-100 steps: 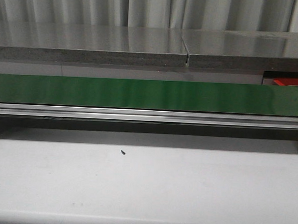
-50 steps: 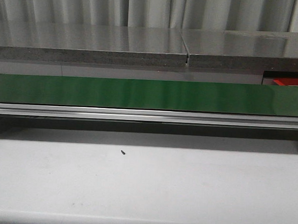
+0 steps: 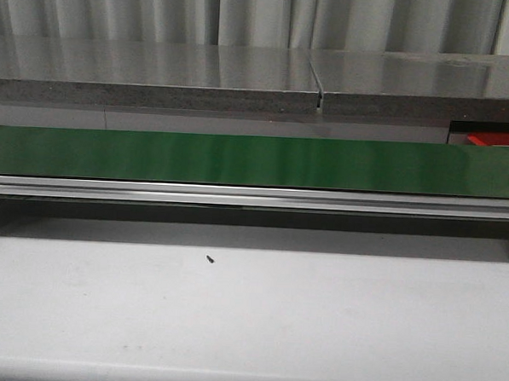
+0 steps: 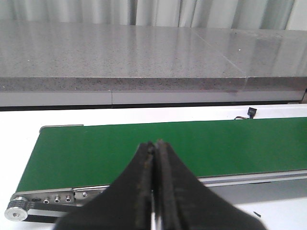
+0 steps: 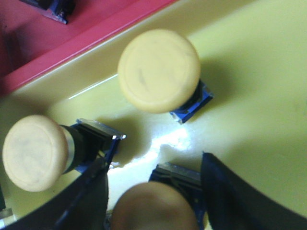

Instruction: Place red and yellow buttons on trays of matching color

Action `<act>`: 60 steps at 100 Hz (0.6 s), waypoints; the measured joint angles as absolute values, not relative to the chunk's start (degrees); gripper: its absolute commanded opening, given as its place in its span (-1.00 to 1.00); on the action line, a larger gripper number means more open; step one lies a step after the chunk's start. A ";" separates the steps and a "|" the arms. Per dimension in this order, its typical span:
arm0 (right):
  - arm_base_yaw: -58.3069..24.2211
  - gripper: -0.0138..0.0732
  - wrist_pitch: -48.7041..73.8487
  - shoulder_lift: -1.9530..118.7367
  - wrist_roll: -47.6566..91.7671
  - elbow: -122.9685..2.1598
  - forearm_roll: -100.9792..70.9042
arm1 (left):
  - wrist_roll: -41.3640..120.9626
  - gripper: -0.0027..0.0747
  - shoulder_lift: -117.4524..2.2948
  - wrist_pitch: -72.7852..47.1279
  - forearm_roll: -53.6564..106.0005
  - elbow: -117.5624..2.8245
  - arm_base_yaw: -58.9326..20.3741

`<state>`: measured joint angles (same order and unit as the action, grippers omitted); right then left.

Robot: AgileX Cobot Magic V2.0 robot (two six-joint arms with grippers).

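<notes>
belt (image 3: 256, 161) bare. yellow tray (image 5: 249, 72) has two yellow buttons (image 5: 159, 70) standing; right gripper (image 5: 153, 191) straddles third button (image 5: 153, 208), grip unclear. left gripper (image 4: 154, 187) closed, empty.

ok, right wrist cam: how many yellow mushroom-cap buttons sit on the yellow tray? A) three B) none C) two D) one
A: three yellow mushroom-cap buttons stand on the yellow tray, the nearest between the open fingers of the right gripper.

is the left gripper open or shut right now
Shut and empty. In the left wrist view the left gripper has its two black fingers pressed together with nothing between them, above the green conveyor belt.
</notes>
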<state>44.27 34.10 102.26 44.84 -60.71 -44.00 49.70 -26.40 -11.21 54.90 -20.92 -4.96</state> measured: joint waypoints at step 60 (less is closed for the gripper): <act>37.15 0.37 33.27 83.59 50.11 -60.71 -52.66 | 49.70 -0.98 -26.31 -11.21 54.90 -20.92 -4.96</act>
<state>37.15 33.27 83.59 50.11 -60.71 -52.66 49.70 -26.31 -11.21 54.90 -20.92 -4.96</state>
